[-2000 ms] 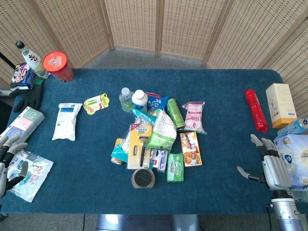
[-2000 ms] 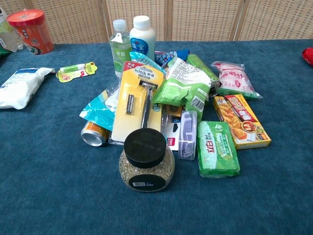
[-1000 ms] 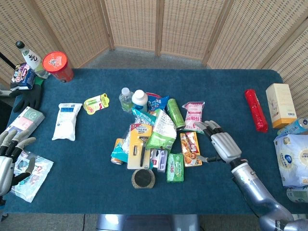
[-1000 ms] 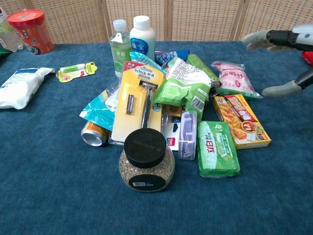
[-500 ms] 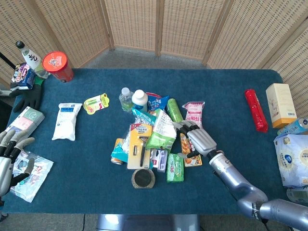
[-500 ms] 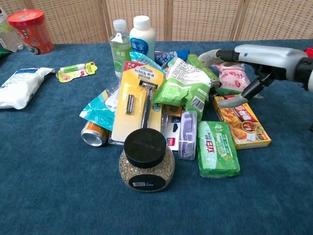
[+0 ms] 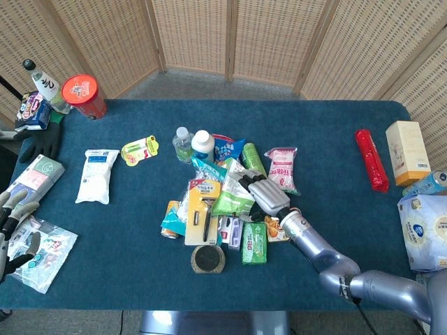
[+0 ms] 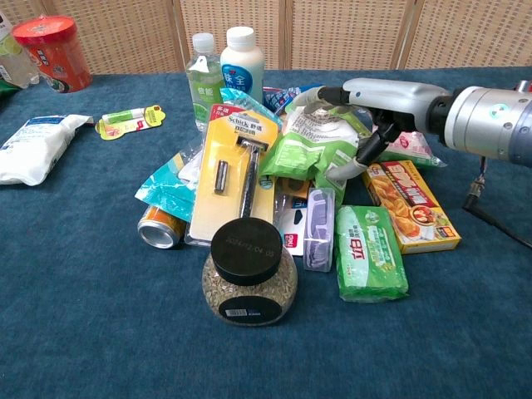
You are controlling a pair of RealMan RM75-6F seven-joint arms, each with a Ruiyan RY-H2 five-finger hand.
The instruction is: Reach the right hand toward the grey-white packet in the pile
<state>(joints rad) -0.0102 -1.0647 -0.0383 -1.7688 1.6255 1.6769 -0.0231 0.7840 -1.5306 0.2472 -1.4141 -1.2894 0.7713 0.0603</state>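
Hovering over the middle of the pile, the right hand (image 8: pixel 366 104) is coming in from the robot's right side with its palm down and its fingers apart, holding nothing. It is spread that way, I judge, so the fingers can drop on either side of the grey-white packet (image 8: pixel 314 125) rather than push it along.

That packet is sitting near the top of the heap, its printed pale face tilted up and its green lower half draped over the things beneath, just beside the yellow razor card (image 8: pixel 235 170). In the chest view the fingertips are reaching over the packet's upper edge while the thumb is pointing down at its right side; whether anything is actually touching, I cannot tell.

The packet is lying loose on other goods, so it is likely to slide or drag neighbours such as the orange box (image 8: pixel 409 204) if pressed sideways.

The left hand (image 7: pixel 12 230) is hovering at the near left edge of the counter (image 7: pixel 328 139), open, with fingers apart, beside a flat packet (image 7: pixel 43 252), well clear of the pile.
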